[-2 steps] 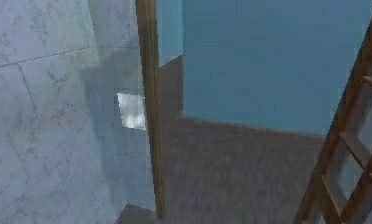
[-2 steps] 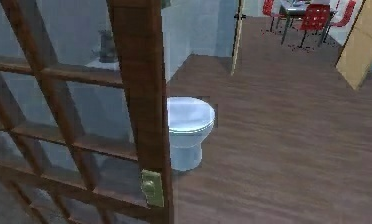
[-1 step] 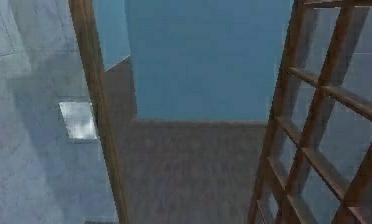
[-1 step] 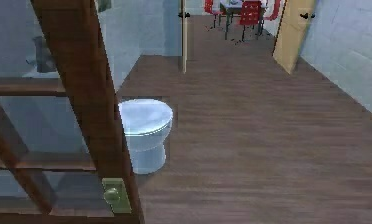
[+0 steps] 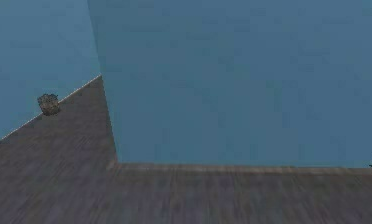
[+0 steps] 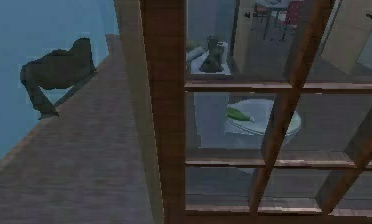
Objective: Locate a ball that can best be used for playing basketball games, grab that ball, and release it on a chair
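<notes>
Small dark boxy object (image 5: pixel 48 103) on brown wood plank floor (image 5: pixel 194 195) by teal wall (image 5: pixel 234 80): not ball-like. Turn base slowly, scan beyond brown wooden lattice frame (image 6: pixel 164 110). Whereabouts of ball, gripper state and hold: cannot tell.

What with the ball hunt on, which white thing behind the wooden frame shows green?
The lower, round white thing, between two crossboards of the wooden frame; the upper white thing bears a dark shape, no green.
</notes>
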You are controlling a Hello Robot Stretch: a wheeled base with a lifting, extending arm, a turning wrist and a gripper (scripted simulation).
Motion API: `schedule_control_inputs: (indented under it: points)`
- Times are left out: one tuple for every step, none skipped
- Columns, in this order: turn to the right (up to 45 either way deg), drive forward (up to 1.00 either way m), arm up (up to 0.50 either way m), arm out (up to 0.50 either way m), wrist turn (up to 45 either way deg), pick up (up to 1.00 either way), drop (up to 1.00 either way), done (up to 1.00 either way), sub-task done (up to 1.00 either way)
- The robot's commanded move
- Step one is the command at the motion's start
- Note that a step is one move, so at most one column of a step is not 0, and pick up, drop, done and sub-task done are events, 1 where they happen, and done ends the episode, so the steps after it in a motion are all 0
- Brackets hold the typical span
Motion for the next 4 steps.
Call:
schedule_control_inputs:
  points:
    - [9.0,0.0,0.0,0.0,0.0,0.0,0.0,0.0,0.0]
    - [0.0,0.2,0.0,0.0,0.0,0.0,0.0,0.0,0.0]
    - [-45.0,0.0,0.0,0.0,0.0,0.0,0.0,0.0,0.0]
    - [-18.0,0.0,0.0,0.0,0.0,0.0,0.0,0.0,0.0]
